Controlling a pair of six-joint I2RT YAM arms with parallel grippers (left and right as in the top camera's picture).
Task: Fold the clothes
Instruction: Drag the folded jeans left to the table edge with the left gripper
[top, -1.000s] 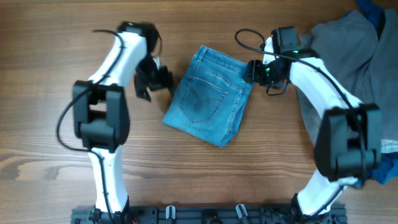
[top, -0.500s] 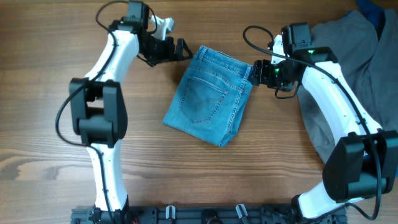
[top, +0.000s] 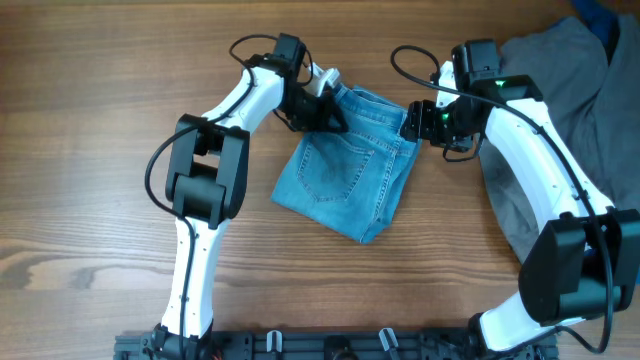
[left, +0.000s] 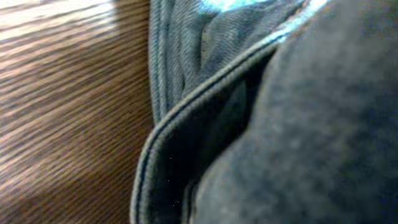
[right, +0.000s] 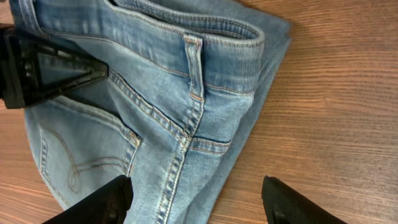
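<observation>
Left tool (top: 330, 110): closed, gripping the waistband end of the folded light blue denim jeans (top: 345, 170). Right tool (right: 202, 200): jaws wide apart, empty, over the jeans' right edge and the brown wooden surface (top: 80, 200).

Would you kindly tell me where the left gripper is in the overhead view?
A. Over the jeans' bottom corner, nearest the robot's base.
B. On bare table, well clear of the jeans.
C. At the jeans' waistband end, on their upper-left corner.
C: the left gripper sits on the waistband end of the folded jeans, at their upper-left corner in the overhead view.
</observation>
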